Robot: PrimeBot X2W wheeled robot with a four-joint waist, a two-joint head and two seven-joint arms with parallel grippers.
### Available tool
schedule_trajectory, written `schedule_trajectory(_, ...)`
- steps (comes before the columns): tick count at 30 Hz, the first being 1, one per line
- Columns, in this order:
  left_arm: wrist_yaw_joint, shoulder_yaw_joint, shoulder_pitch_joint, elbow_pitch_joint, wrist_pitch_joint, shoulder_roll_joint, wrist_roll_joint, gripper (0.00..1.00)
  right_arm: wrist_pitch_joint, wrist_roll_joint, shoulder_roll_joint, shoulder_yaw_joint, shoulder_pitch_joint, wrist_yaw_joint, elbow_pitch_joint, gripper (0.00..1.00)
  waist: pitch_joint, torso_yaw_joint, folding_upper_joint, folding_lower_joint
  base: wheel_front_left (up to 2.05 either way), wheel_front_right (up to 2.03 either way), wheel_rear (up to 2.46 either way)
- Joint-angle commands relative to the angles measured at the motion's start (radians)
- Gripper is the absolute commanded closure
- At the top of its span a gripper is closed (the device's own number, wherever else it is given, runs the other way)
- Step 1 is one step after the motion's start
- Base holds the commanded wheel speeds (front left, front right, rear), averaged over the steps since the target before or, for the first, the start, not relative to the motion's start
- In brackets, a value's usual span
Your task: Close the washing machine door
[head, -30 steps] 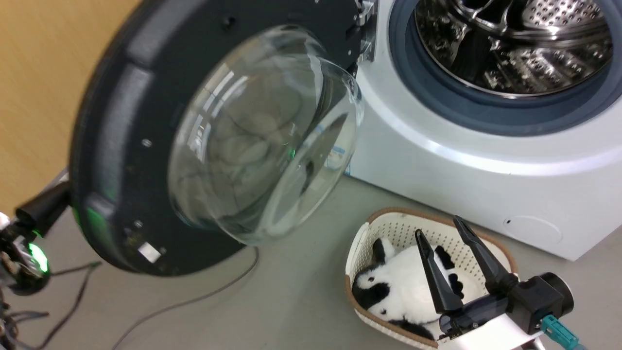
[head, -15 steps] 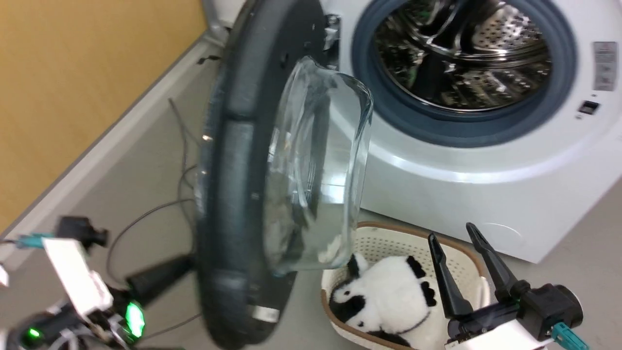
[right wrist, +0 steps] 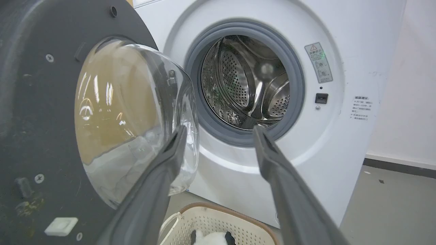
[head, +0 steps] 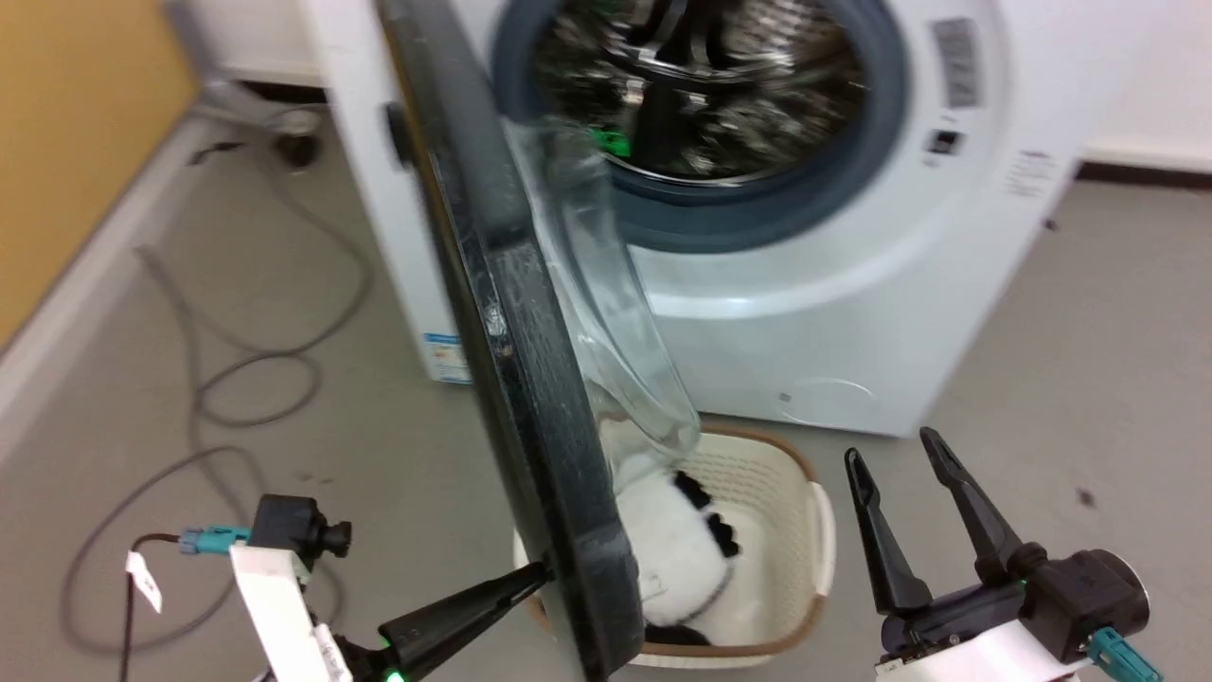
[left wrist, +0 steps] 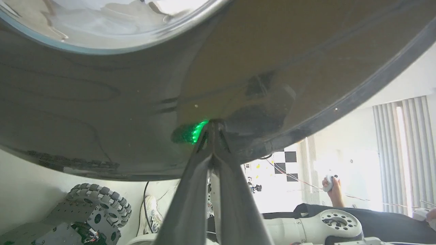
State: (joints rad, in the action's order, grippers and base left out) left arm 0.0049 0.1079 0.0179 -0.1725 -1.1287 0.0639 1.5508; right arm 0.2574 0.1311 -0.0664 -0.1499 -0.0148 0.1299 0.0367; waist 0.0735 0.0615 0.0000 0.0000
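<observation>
In the head view the washing machine door (head: 511, 379) stands half open and is seen almost from its edge, running from the top centre of the frame down to the bottom centre. Its clear glass bowl (head: 606, 313) faces the washing machine (head: 805, 313), which stands in the upper middle with its steel drum (head: 701, 104) uncovered. The left gripper (head: 540, 571), at the lower left, has its fingers together, and their tips touch the glossy outer side of the door near its lower rim. The right gripper (head: 891, 445), at the lower right, has its fingers apart, free in the air. A cream basket (head: 816, 511) with a panda toy (head: 663, 545) sits on the floor (head: 1042, 360) below the door.
</observation>
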Motion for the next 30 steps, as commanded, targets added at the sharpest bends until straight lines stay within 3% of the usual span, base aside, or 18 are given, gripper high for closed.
schedule_trajectory(1, -0.017, -0.015, 0.013, 0.000, 0.024, -0.008, 0.015, 1.00, 0.004, -0.008, 0.002, 0.000, 0.000, 0.001, 0.008, 0.00, 0.026, -0.087, 0.0000, 0.0000, 0.00, 0.00, 0.00)
schedule_trajectory(10, -0.091, -0.103, -0.058, 0.075, 0.262, -0.013, 0.030, 1.00, 0.004, -0.004, 0.009, 0.012, 0.012, 0.001, 0.026, 0.00, 0.085, -0.274, 0.0000, 0.0000, 0.00, 0.00, 0.00)
schedule_trajectory(21, -0.122, -0.182, -0.204, 0.170, 0.560, -0.014, 0.003, 1.00, 0.004, 0.029, 0.016, 0.001, 0.025, 0.001, 0.038, 0.00, 0.148, -0.454, 0.0000, 0.0000, 0.00, 0.00, 0.00)
schedule_trajectory(30, -0.124, -0.201, -0.389, 0.332, 0.835, -0.014, -0.043, 1.00, 0.004, 0.073, 0.016, 0.000, 0.029, 0.001, 0.045, 0.00, 0.175, -0.548, 0.0000, 0.0000, 0.00, 0.00, 0.00)
